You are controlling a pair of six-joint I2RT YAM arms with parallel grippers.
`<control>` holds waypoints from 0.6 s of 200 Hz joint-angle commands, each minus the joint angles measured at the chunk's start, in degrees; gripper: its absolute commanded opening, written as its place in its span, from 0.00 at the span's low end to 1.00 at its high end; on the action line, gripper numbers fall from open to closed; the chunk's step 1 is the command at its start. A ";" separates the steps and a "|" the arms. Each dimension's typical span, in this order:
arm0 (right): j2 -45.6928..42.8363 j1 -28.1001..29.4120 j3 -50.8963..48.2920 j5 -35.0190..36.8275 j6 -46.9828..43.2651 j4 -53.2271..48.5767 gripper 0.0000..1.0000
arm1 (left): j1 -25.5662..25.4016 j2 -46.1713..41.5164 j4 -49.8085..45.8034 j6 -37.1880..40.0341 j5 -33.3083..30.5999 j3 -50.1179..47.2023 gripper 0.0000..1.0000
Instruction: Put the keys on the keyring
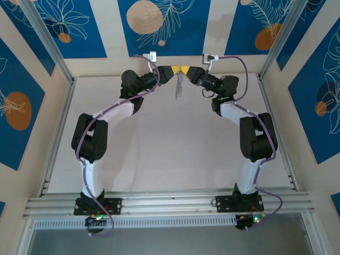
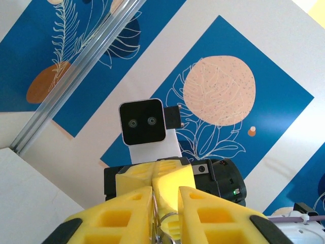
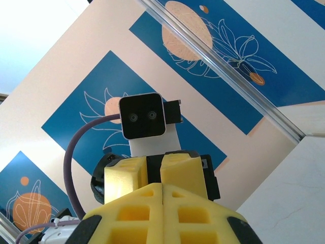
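High over the back of the table my two grippers meet tip to tip. A bunch of small silver keys on the keyring point(image 1: 179, 87) hangs just under that meeting point. The left gripper point(image 1: 171, 72) point(image 2: 165, 192) has its yellow fingers a little apart, and a thin metal loop of the keyring point(image 2: 171, 215) spans the gap between them, touching both. The right gripper point(image 1: 187, 70) point(image 3: 162, 189) is shut tight, and its closed tips point(image 2: 158, 172) reach into the left one's gap. What those tips pinch is hidden. The lilac-headed key is in view.
The pale tabletop point(image 1: 170, 143) lies far below both raised arms. Aluminium frame posts point(image 1: 45, 40) and patterned blue wall panels point(image 1: 159, 21) stand close behind the grippers. The right arm's purple cable point(image 1: 241, 71) loops beside its wrist.
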 commanded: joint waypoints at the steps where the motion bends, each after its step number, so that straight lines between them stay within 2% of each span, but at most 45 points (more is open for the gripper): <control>1: 0.91 -0.16 1.71 -0.47 0.27 0.73 0.00 | -0.94 0.54 2.07 -0.04 2.37 2.75 0.19; 77: 0.96 -0.50 2.04 -2.71 0.04 -0.30 0.00 | -1.05 1.94 -0.52 0.02 7.33 6.38 0.10; 120: 1.00 -1.10 2.53 -4.65 -0.10 -1.40 0.00 | -1.05 2.49 -2.25 0.24 11.01 8.86 0.10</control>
